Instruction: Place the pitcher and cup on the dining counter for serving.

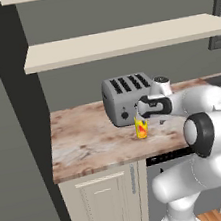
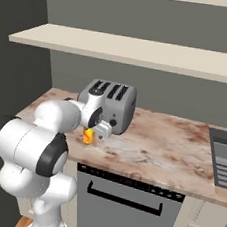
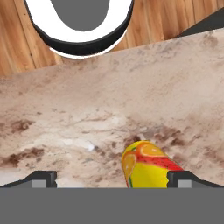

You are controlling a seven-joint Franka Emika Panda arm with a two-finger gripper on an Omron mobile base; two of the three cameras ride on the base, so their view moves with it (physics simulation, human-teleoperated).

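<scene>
Wide apart stand the jaws of the white arm's two-finger claw [image 3: 111,178], its dark tips showing at the lower left and lower right of the hand view with nothing between them gripped. What matters for the coming move is the offset: the small yellow tapered cup with red-orange fruit markings [image 3: 146,166] sits right of centre at the bottom of that view, close against the right-hand tip rather than midway between the two. I judge the claw needs to shift toward that side before closing, or one finger may nudge the cup over.

In the left base view the cup [image 1: 141,127] stands upright near the middle of the frame, on the brown-beige marbled kitchen worktop [image 1: 87,141], just in front of the grey four-slot toaster [image 1: 127,99], with the hand reaching in from the right just above it. In the right base view the cup [image 2: 88,136] shows left of centre, tucked close under the hand, its long axis vertical. It is not yet lifted.
</scene>
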